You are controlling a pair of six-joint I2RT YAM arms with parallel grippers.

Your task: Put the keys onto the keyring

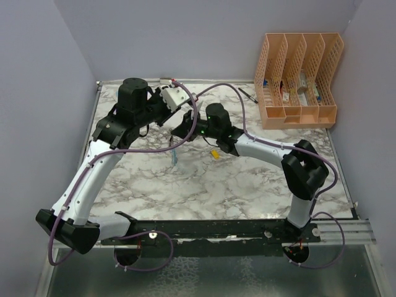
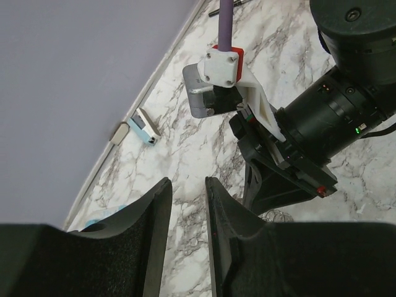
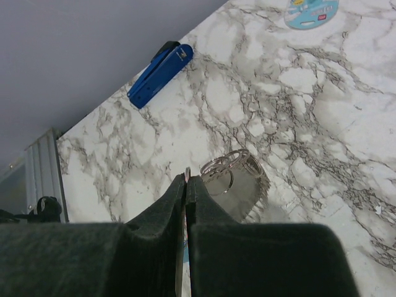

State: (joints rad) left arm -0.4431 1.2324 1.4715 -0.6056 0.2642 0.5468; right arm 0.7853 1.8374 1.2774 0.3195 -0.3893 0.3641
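Right gripper (image 1: 178, 132) points left over the marble table (image 1: 260, 185). Keyring (image 1: 175, 156): only the light-blue section resolves, just base-side of the gripper tip; contact unclear. Yellow key (image 1: 216, 154) lies on the table right of the gripper, near its wrist. Black pen (image 1: 247, 94) and orange file rack (image 1: 300, 80) sit side by side, far-right of it.

You are looking at a robotics lab cell. Plain lavender walls (image 1: 204, 37) box in a marble-patterned table (image 1: 247, 185). The left arm (image 1: 93, 179) and right arm (image 1: 266, 148) are bolted to a black rail (image 1: 216, 228) at its near edge. Office props include a peach file organizer (image 1: 301, 80) at the far right and a blue stapler (image 3: 159, 74).
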